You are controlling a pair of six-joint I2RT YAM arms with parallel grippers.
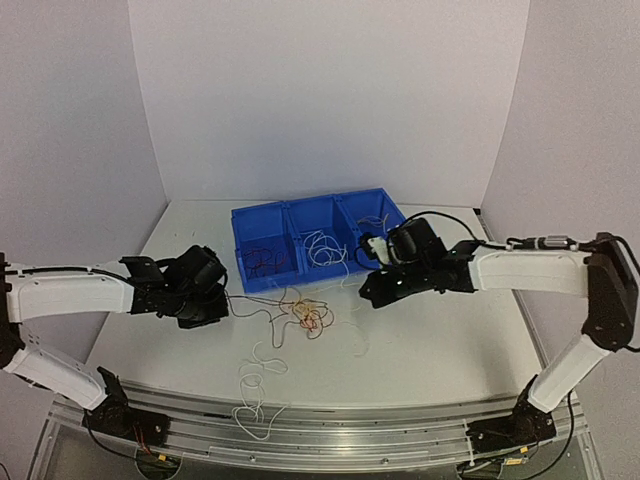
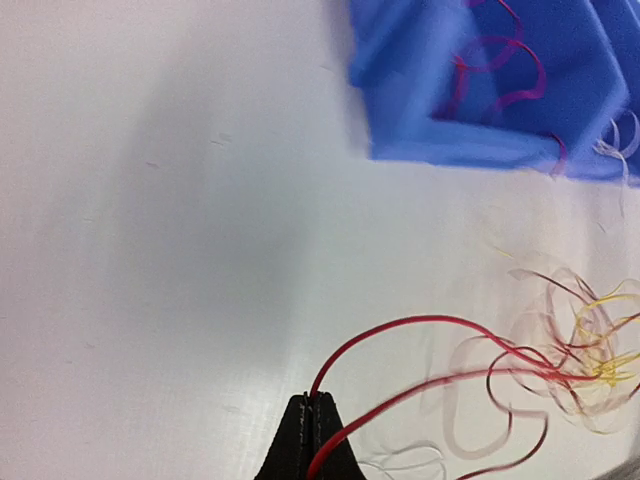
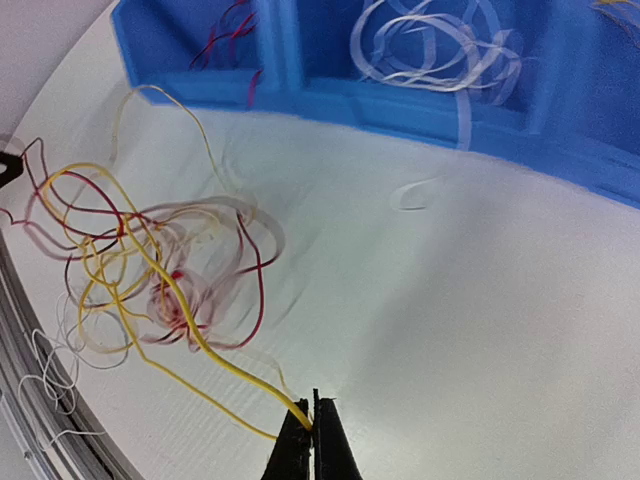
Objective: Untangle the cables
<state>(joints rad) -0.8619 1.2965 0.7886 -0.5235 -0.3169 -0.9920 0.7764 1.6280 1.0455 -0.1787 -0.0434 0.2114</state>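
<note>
The cables lie as a loose knot [image 1: 310, 315] of dark red, yellow and white wires on the table in front of the blue bin [image 1: 310, 201]. My left gripper [image 1: 228, 304] is to the left of the knot. In the left wrist view it [image 2: 316, 398] is shut on a red cable [image 2: 400, 325] that arcs right into the tangle [image 2: 585, 355]. My right gripper [image 1: 365, 297] hangs to the right of the knot. The right wrist view shows it [image 3: 314, 400] shut on a yellow cable [image 3: 200, 345] leading into the tangle [image 3: 150, 270].
The bin's left compartment holds dark red wires [image 1: 262, 262] and its middle one white wires [image 1: 325, 250]. A long white wire [image 1: 255, 385] lies apart from the knot, between it and the metal rail [image 1: 330, 445] at the table's near edge.
</note>
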